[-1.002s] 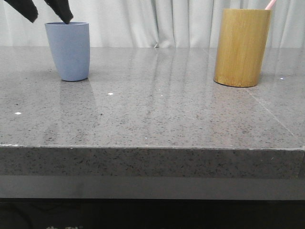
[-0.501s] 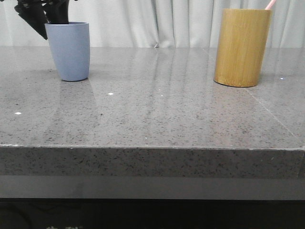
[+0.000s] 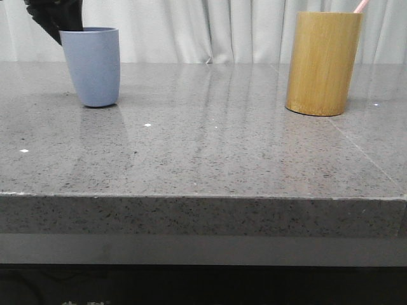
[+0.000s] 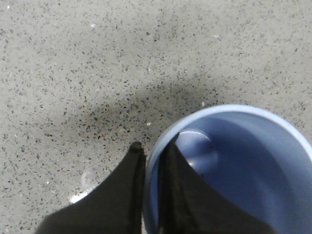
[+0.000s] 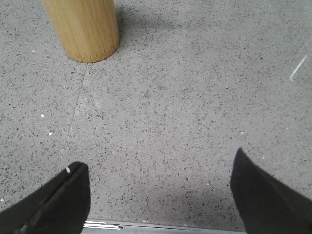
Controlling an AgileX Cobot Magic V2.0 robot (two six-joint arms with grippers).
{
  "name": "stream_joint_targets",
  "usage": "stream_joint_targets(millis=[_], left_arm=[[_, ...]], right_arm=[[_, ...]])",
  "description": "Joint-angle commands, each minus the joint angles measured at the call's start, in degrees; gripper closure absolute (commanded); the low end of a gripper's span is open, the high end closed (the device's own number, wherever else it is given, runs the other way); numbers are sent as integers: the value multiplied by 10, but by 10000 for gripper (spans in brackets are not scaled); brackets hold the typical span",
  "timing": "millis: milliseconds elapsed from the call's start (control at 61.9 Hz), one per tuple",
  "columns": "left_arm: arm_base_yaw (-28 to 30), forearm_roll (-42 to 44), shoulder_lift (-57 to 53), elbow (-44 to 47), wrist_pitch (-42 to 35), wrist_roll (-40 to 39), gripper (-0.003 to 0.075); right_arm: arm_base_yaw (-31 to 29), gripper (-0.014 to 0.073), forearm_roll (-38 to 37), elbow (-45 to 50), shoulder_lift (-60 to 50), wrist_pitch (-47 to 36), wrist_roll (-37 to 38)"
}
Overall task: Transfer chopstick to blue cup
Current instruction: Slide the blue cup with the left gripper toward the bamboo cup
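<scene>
Two black fingers of the left gripper pinch the near-left rim of the plain pale blue tumbler, far left. Pink chopstick tip pokes from the unlabelled bamboo cylinder, far right. Right gripper spread wide over bare speckled grey stone table.

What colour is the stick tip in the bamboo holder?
Pale pink; the chopstick tip shows above the bamboo holder only in the front view.
</scene>
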Motion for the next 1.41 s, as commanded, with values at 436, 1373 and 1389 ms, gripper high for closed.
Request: stream_joint_targets(millis=[436,1373,1389], left_arm=[[-122,-24,-32,-90,22,17,739],[-209,-24,17,-86,22,34,738],[-209,-24,17,-86,22,34,738]], right_arm=[[-2,-8,-2,-18,3,-38,-4],[-2,-8,-2,-18,3,-33,-4],[-2,-8,-2,-18,3,-33,-4]])
